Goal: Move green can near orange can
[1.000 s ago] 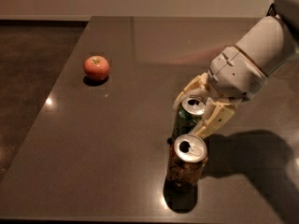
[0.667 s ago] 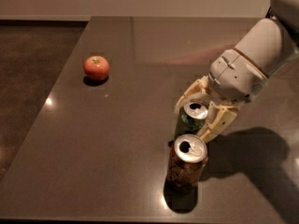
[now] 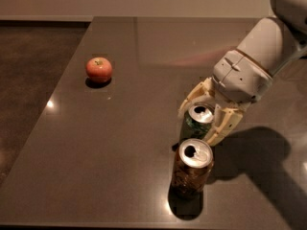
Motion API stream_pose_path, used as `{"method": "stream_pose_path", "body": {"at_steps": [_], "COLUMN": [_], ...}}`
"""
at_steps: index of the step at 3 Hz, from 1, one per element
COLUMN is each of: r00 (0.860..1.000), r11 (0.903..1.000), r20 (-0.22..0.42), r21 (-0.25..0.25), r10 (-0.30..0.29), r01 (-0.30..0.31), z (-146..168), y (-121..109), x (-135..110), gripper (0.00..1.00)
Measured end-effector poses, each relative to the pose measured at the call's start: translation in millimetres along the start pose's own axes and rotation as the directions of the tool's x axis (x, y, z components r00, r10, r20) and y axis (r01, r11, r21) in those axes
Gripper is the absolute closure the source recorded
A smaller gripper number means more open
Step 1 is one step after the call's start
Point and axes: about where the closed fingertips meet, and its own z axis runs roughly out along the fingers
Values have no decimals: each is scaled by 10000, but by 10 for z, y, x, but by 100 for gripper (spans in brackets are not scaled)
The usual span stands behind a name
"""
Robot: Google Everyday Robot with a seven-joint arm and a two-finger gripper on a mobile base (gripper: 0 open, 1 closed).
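Apple (image 3: 99, 69) alone toward left edge of worktop (image 3: 134, 128), well apart from cans, no part in task; orange can (image 3: 192, 169) upright near front edge, right of centre; green can (image 3: 197, 121) upright just behind it, touching or nearly so, so placement looks met; gripper (image 3: 199, 126) reaches in from right edge, jaws opening at green can's sides, releasing it.

On the tabletop (image 3: 120, 143): green can (image 3: 200, 115) right of centre, my end effector (image 3: 201, 124) opening around it, coming in from behind-right. orange can (image 3: 192, 169) just in front of it, nearly touching. apple (image 3: 99, 69) well apart, left and further back.
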Motion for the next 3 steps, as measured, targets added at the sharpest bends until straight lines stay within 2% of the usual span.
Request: {"method": "stream_pose_path", "body": {"at_steps": [1,2,3], "r00": [9996,9994,9993], "r11": [9997,9990,9977], "r20": [-174,-211,-236], "r21": [14,347,608], "r10": [-228,-264,-286], "r01": [228,271,300], "z": [-27,-26,-24], "y": [-19,-108,-179], "x": [37,29,16], "gripper": [15,0,0]}}
